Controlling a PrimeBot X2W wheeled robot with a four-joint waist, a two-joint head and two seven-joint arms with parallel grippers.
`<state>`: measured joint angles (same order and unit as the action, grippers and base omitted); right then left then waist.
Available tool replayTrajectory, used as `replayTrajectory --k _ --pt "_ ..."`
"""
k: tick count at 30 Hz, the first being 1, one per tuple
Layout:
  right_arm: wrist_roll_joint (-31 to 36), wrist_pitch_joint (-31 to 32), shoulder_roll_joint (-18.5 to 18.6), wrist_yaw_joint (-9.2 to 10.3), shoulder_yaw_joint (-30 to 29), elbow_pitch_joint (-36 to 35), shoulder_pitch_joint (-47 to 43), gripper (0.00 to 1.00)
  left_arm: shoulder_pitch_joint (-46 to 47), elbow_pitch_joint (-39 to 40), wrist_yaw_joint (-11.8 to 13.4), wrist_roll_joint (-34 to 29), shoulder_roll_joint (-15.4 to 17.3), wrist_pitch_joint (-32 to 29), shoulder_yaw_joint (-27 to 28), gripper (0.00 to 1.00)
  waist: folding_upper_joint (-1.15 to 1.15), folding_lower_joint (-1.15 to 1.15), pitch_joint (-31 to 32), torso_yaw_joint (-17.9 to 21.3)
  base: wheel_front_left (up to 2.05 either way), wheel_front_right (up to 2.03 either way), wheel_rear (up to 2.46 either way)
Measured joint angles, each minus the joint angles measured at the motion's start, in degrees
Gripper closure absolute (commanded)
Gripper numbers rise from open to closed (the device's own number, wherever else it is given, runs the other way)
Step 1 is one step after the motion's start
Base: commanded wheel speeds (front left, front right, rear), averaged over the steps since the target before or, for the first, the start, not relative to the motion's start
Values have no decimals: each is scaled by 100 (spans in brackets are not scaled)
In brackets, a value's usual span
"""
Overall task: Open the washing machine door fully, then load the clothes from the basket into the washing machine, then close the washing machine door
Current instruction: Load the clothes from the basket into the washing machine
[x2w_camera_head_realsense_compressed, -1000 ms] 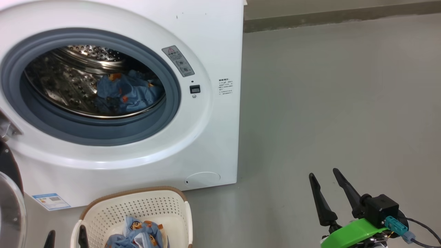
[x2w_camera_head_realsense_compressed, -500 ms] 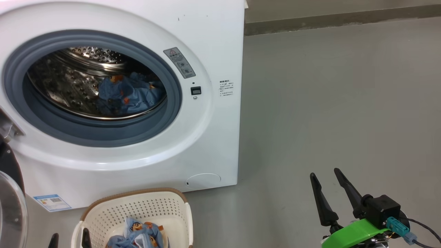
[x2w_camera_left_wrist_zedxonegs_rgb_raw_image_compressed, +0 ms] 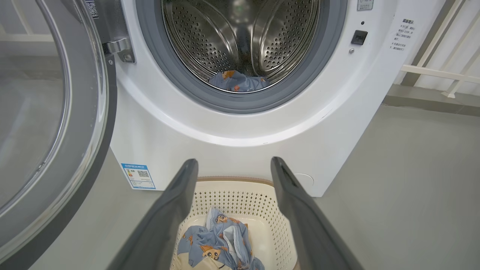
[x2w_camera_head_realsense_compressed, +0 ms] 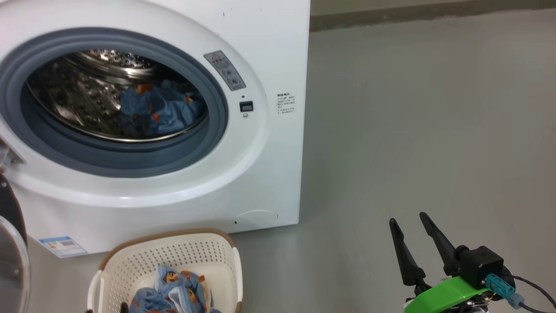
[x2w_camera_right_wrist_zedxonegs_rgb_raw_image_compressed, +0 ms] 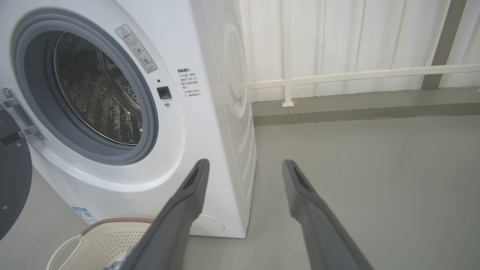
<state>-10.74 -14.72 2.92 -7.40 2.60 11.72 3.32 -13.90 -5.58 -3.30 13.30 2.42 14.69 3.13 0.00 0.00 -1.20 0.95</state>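
Clothes (x2w_camera_left_wrist_zedxonegs_rgb_raw_image_compressed: 215, 240) lie heaped in the basket (x2w_camera_left_wrist_zedxonegs_rgb_raw_image_compressed: 243, 195), just ahead of the left gripper (x2w_camera_left_wrist_zedxonegs_rgb_raw_image_compressed: 233, 161), jaws spread wide and empty; the right gripper (x2w_camera_head_realsense_compressed: 407, 216) likewise, over the floor (x2w_camera_head_realsense_compressed: 434, 130). Beyond, more sit inside the washing machine (x2w_camera_left_wrist_zedxonegs_rgb_raw_image_compressed: 240, 127), the washing machine door (x2w_camera_left_wrist_zedxonegs_rgb_raw_image_compressed: 37, 112) swung open.

Your right gripper (x2w_camera_head_realsense_compressed: 407, 218) sits near right, fingers spread wide and empty; your left gripper (x2w_camera_left_wrist_zedxonegs_rgb_raw_image_compressed: 234, 162) is spread likewise.

The smooth grey floor (x2w_camera_head_realsense_compressed: 412, 130) carries two things. The white washing machine (x2w_camera_head_realsense_compressed: 269, 182) stands at ten o'clock in the head view, and the cream basket (x2w_camera_head_realsense_compressed: 173, 256) sits at seven o'clock, just in front of the machine's lower front.
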Motion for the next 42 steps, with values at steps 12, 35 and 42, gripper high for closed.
replayTrajectory --k 12,35,42 --pt "-5 0 -1 0 20 -48 82 0 880 -1807 -308 465 -4 -2 -167 0 0 0 -770 90 0 0 0" --pt "-60 -1 2 0 101 -398 926 0 3758 -4276 -401 2132 950 -171 -1388 0 0 0 -2834 345 0 0 0" --pt "-103 -1 3 0 122 -525 1020 0 4227 -4676 -402 2839 1209 -630 -1867 0 0 0 -3391 405 0 0 0"
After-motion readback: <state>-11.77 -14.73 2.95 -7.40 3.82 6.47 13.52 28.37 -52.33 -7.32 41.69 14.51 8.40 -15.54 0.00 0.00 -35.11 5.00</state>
